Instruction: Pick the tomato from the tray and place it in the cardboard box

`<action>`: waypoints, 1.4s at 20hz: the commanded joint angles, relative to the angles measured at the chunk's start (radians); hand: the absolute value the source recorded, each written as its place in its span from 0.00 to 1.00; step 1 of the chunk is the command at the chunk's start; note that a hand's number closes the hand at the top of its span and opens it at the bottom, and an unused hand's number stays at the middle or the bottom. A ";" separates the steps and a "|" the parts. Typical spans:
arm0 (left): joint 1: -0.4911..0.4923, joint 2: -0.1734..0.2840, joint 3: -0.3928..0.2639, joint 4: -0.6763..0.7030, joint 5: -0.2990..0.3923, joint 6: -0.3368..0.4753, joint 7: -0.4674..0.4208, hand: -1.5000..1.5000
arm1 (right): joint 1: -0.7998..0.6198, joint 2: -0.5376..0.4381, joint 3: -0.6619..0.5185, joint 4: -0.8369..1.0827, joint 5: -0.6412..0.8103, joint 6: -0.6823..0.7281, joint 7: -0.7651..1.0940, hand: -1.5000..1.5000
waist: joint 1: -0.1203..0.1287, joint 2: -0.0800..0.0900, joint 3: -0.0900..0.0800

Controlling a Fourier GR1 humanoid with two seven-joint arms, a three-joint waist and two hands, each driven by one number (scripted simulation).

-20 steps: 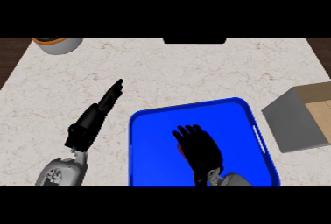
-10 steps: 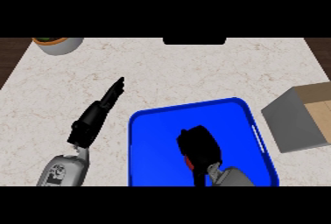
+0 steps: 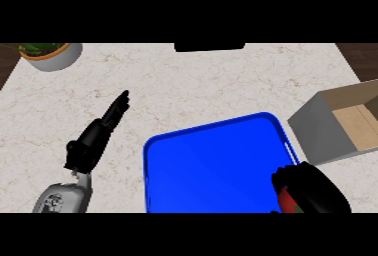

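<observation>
Tomato (image 3: pixel 288 201) inside curled right hand (image 3: pixel 310 189)

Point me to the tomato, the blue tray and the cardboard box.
tomato (image 3: pixel 287 201), head view, red patch showing under the right hand (image 3: pixel 314 190).
blue tray (image 3: pixel 210 165), head view, bare floor.
cardboard box (image 3: pixel 316 129), head view, grey outer wall.

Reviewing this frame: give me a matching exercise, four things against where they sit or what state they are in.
Things:
1. tomato
2. tray
3. box
4. left hand

Places or states:
A. open, fingers straight, over the counter left of the tray
B. blue, nothing lying on its visible floor
C. red, in the curled right hand at the tray's right edge
D. open-topped, right of the tray

Pairs: 1-C, 2-B, 3-D, 4-A
</observation>
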 commanded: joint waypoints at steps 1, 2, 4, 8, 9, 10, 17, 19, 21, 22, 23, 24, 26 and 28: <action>0.016 0.021 0.027 -0.003 0.015 -0.009 -0.001 0.50 | 0.179 -0.174 -0.181 -0.097 -0.109 -0.194 -0.185 1.00 | -0.025 -0.002 0.001; 0.011 0.016 0.022 0.004 0.013 -0.010 -0.013 0.50 | 0.213 -0.204 -0.228 -0.120 -0.127 -0.233 -0.221 1.00 | -0.017 0.001 0.000; 0.072 0.004 -0.003 -0.039 0.006 -0.008 -0.024 0.50 | 0.299 -0.236 -0.332 -0.154 -0.218 -0.277 -0.277 1.00 | 0.000 -0.001 -0.001; 0.020 0.031 0.035 0.004 0.016 -0.021 -0.024 0.50 | 0.471 -0.286 -0.487 -0.254 -0.429 -0.302 -0.446 1.00 | -0.009 0.002 -0.002; 0.023 -0.003 0.002 0.004 -0.021 0.016 -0.011 0.50 | 0.493 -0.305 -0.541 -0.264 -0.490 -0.295 -0.492 1.00 | -0.018 0.000 -0.002; 0.004 -0.007 0.002 0.021 -0.003 -0.003 -0.030 0.50 | 0.526 -0.319 -0.584 -0.327 -0.529 -0.259 -0.491 1.00 | -0.008 0.003 -0.003; -0.016 0.025 0.035 0.001 -0.001 -0.004 0.009 0.50 | 0.707 -0.279 -0.898 -0.439 -0.906 -0.141 -0.668 1.00 | -0.030 -0.004 -0.004; 0.056 -0.005 -0.002 -0.035 0.005 -0.007 -0.002 0.50 | 0.765 -0.252 -1.020 -0.448 -0.994 -0.093 -0.676 1.00 | -0.023 -0.007 -0.005; 0.022 -0.029 -0.019 -0.060 -0.013 0.019 0.047 0.50 | 0.794 -0.219 -1.098 -0.419 -1.090 -0.026 -0.702 1.00 | -0.005 -0.003 -0.003; 0.037 -0.001 0.008 -0.014 0.008 -0.014 -0.010 0.50 | 0.787 -0.225 -1.154 -0.436 -1.138 0.014 -0.648 1.00 | 0.013 0.004 -0.005; 0.038 -0.024 -0.027 -0.030 -0.029 0.013 -0.004 0.50 | 0.827 -0.216 -1.222 -0.447 -1.173 0.054 -0.658 1.00 | 0.007 0.002 -0.005; 0.018 -0.007 -0.013 -0.021 -0.002 -0.024 -0.011 0.50 | 0.777 -0.193 -1.226 -0.396 -1.155 0.049 -0.637 1.00 | 0.034 0.009 -0.003; -0.021 -0.019 -0.020 0.042 -0.016 -0.020 -0.037 0.50 | 0.722 -0.268 -1.329 -0.301 -1.246 0.112 -0.611 1.00 | 0.040 0.013 -0.004; -0.079 -0.006 0.008 0.037 0.003 -0.031 0.028 0.50 | 0.696 -0.285 -1.368 -0.372 -1.281 0.141 -0.467 1.00 | 0.049 0.015 -0.004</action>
